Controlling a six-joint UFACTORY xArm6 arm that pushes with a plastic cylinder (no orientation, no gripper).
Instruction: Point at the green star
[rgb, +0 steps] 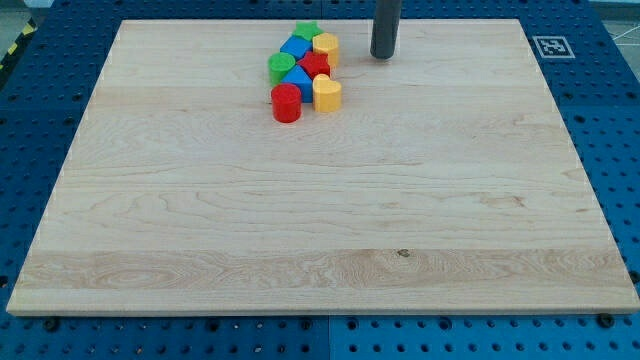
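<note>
Presently on the tabletop (320, 210): one tight cluster of blocks near the view's top. Green star (307, 31) at the cluster's top end, touching a blue block (294, 47) and a yellow block (326, 47). Below: green cylinder (281, 67), red block (316, 65), possibly a second blue block (298, 80), yellow heart (327, 93), red cylinder (286, 102). My tip (383, 56) near the star, to the view's right, apart. No jaws fitted; nothing held.

A wooden board (320, 220) is lying on a blue pegboard table (40, 120). Near the board's top, blocks are sitting packed together: a blue cube (294, 47), a yellow block (326, 47), a green cylinder (281, 67), a red block (316, 65), another blue block (300, 80) (shape unclear), a yellow heart (327, 93) and a red cylinder (286, 102). A marker tag (551, 46) is sitting at the table's top right.
</note>
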